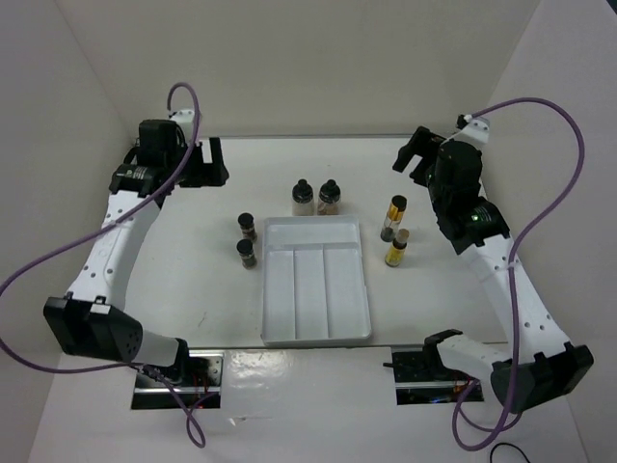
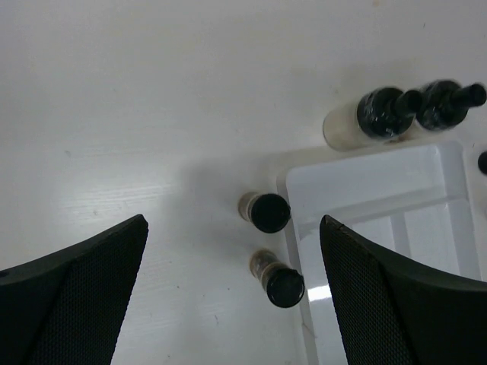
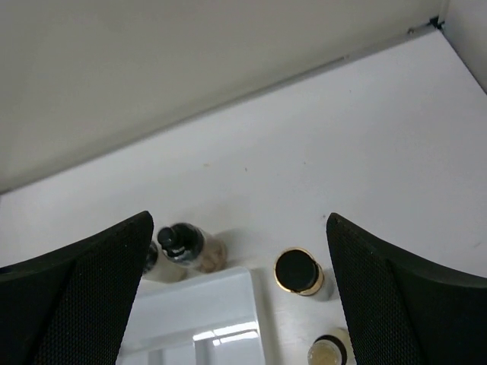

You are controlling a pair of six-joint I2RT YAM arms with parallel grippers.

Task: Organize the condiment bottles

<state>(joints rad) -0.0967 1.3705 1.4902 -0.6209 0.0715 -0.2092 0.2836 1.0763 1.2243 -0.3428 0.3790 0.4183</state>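
Six condiment bottles stand upright around a white divided tray (image 1: 315, 323). Two short dark jars (image 1: 247, 225) (image 1: 247, 253) are at its left edge. A white-filled jar (image 1: 303, 196) and a pinkish-brown jar (image 1: 330, 197) stand behind it. A black-capped yellow bottle (image 1: 393, 217) and a cork-topped one (image 1: 397, 248) are on its right. My left gripper (image 1: 217, 162) hovers open at the back left, looking down on the dark jars (image 2: 266, 211) (image 2: 280, 280). My right gripper (image 1: 407, 154) hangs open at the back right, above the black-capped bottle (image 3: 298, 271) and the cork-topped bottle (image 3: 329, 351). Neither holds anything.
White walls enclose the table on the left, back and right. The tray (image 2: 380, 190) has one crosswise compartment at the back and three long ones running toward the arm bases. Purple cables loop off both arms.
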